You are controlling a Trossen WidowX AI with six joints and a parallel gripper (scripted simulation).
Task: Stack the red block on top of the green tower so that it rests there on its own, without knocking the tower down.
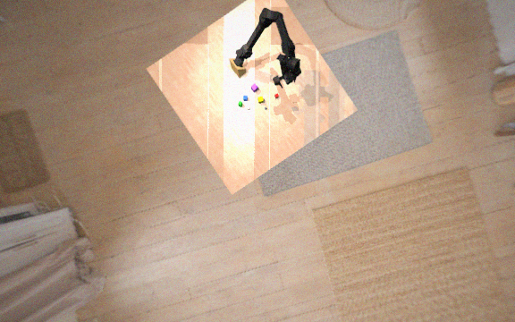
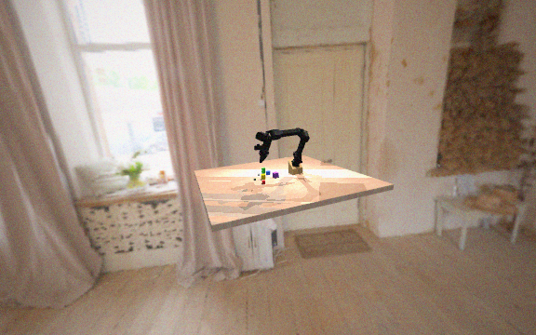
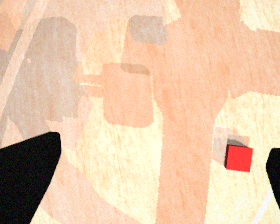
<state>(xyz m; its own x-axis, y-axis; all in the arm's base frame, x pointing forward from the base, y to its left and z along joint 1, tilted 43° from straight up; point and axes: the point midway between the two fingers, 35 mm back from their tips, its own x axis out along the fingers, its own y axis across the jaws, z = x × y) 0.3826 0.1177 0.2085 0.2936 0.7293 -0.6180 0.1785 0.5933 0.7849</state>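
Down past my own fingers I can see the tabletop, and my claw [image 1: 279,81] hangs spread wide with nothing in it. The red block [image 3: 239,157] sits flat on the table [image 1: 240,156], off to the right of my centre line and close to the inner edge of my right finger, between the two. It is not touching me; I am above it, with air between.

It looks a small, hard, square-edged cube, so I judge it light and stiff, nothing to crush, though smooth faces may slip if I pinch a corner. Best hold: two opposite flat sides, fingers square to them, low enough to leave the underside free for setting down.

So I reckon the next call is to slide right until the cube is centred, then drop.

Farther out, from above, the red block lies apart from the rest: the yellow block [image 1: 260,99] beside it, the purple block [image 1: 254,88] and blue block [image 1: 245,97] beyond, and the green tower [image 1: 240,104] farthest across. From the side view that tower [image 2: 263,170] stands upright, narrow, so I expect it to tip at a nudge.
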